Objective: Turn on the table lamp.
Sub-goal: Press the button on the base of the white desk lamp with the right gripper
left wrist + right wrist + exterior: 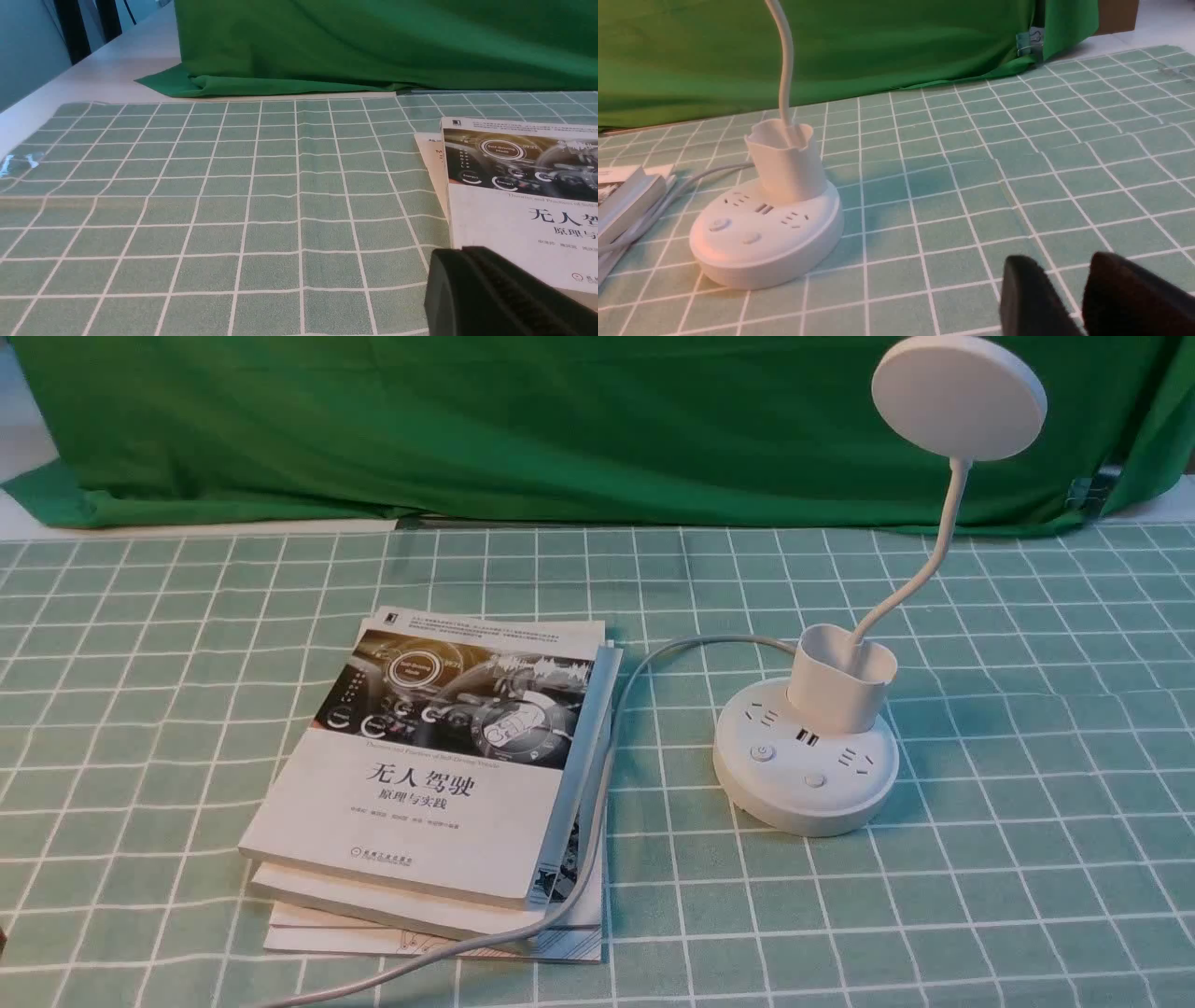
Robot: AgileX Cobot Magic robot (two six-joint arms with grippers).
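The white table lamp stands right of centre on the checked cloth, with its round base [805, 770], cup-shaped holder [840, 679], thin bent neck [934, 555] and flat disc head [959, 397]. The head looks unlit. Two round buttons [763, 753] [815, 780] sit on the front of the base. Neither gripper shows in the front view. In the right wrist view my right gripper [1064, 263] hangs low over the cloth, apart from the lamp base [766, 242], its fingers a narrow gap apart and empty. My left gripper [460, 252] is shut on nothing beside the book.
A stack of books [439, 775] lies left of the lamp, and the lamp's grey cord [597, 803] runs along their right edge to the table's front. A green backdrop cloth [560, 420] hangs along the far side.
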